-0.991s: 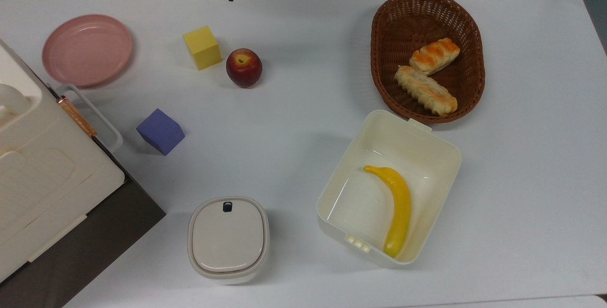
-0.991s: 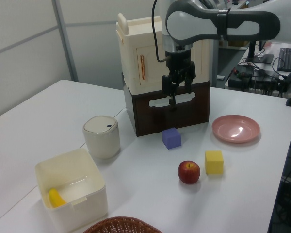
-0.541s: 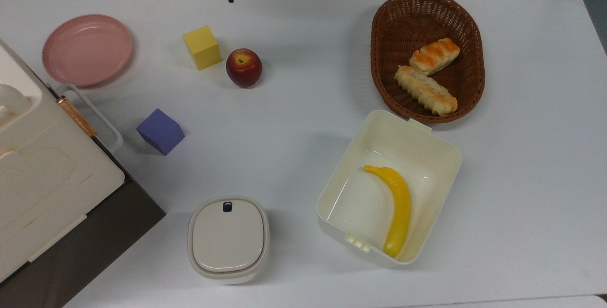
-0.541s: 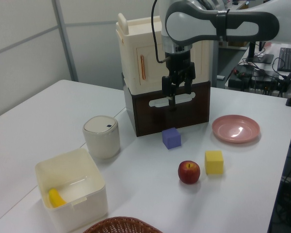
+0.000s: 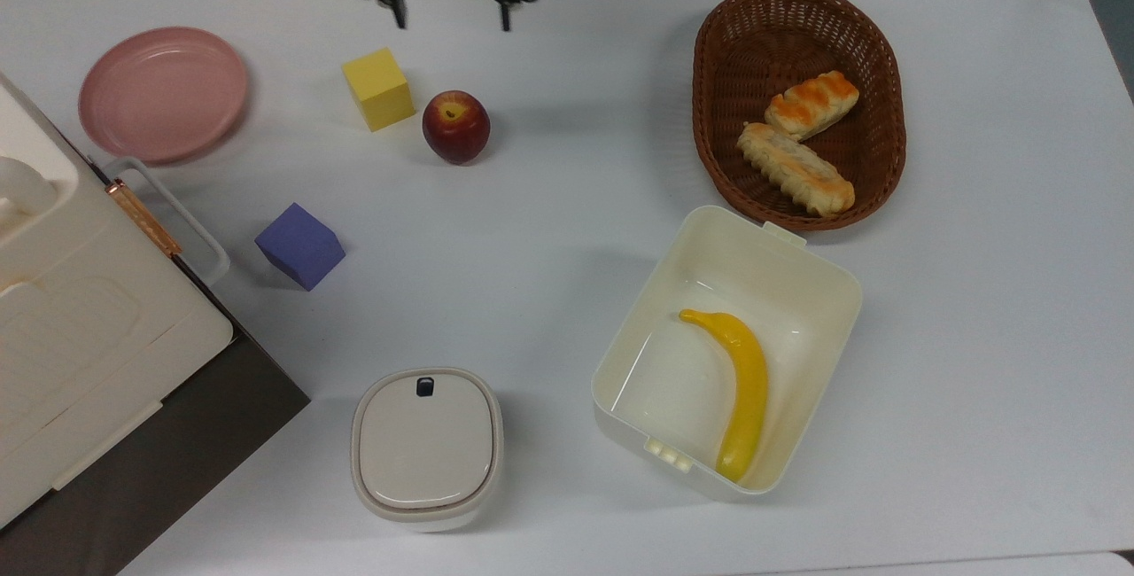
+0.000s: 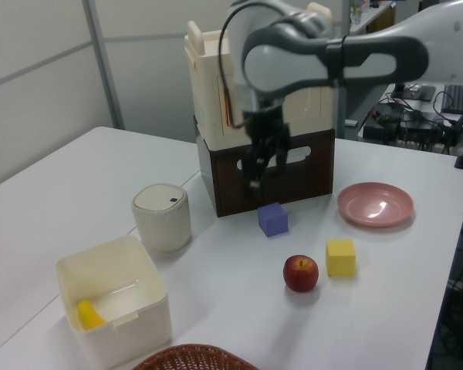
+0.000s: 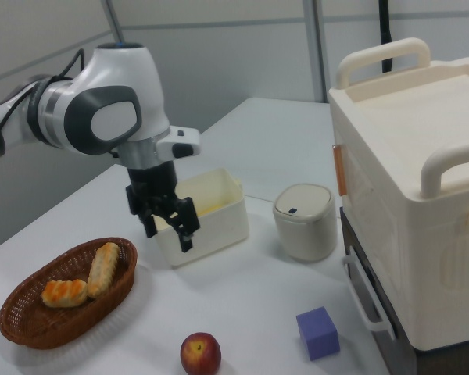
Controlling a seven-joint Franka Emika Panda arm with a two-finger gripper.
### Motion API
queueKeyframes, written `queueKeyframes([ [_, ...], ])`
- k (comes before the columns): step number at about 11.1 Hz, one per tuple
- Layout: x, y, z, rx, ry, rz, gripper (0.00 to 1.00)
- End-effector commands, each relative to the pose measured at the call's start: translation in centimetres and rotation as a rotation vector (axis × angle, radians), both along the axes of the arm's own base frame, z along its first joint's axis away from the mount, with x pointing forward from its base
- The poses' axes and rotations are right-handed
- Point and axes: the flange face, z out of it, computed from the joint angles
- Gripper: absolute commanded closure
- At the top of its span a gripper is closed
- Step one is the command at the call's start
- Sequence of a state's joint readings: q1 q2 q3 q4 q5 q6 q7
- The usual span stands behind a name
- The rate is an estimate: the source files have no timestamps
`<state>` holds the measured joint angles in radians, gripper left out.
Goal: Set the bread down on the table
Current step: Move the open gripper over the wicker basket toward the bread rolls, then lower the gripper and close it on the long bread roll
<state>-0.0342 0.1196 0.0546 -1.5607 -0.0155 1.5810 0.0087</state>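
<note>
While the bread [image 5: 796, 168] lay untouched in the basket [image 5: 797, 18] beside the glazed bun [image 5: 812, 104], the task looked barely begun: grasping, lifting and setting it on the desk [image 5: 567, 204] all remained. Farther back, the hand [image 5: 448, 16] hung empty above the desk's far edge, fingers [image 5: 506, 19] spread, well apart from the basket.
</note>
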Motion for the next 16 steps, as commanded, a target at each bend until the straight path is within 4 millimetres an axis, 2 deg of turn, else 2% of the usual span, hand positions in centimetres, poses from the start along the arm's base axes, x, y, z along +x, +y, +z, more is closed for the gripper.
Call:
queueKeyframes([
  [1,0.3,6.9,-2.0,0.005,0.007,0.121,0.00],
  [4,-0.3,13.2,-3.8,0.000,0.021,0.226,0.00],
  [6,0.4,16.4,-5.6,0.000,-0.007,0.280,0.00],
  [8,0.1,19.7,-8.3,-0.033,0.027,0.341,0.00],
  [9,-0.4,22.0,-9.8,-0.053,0.044,0.381,0.00],
  [10,-0.2,23.7,-11.5,-0.061,0.041,0.407,0.00],
  [11,-0.1,25.7,-12.3,-0.051,-0.005,0.429,0.00],
  [14,-0.6,31.0,-14.3,-0.034,-0.093,0.353,0.00],
  [16,-2.0,34.3,-16.2,-0.055,-0.095,0.379,0.00],
])
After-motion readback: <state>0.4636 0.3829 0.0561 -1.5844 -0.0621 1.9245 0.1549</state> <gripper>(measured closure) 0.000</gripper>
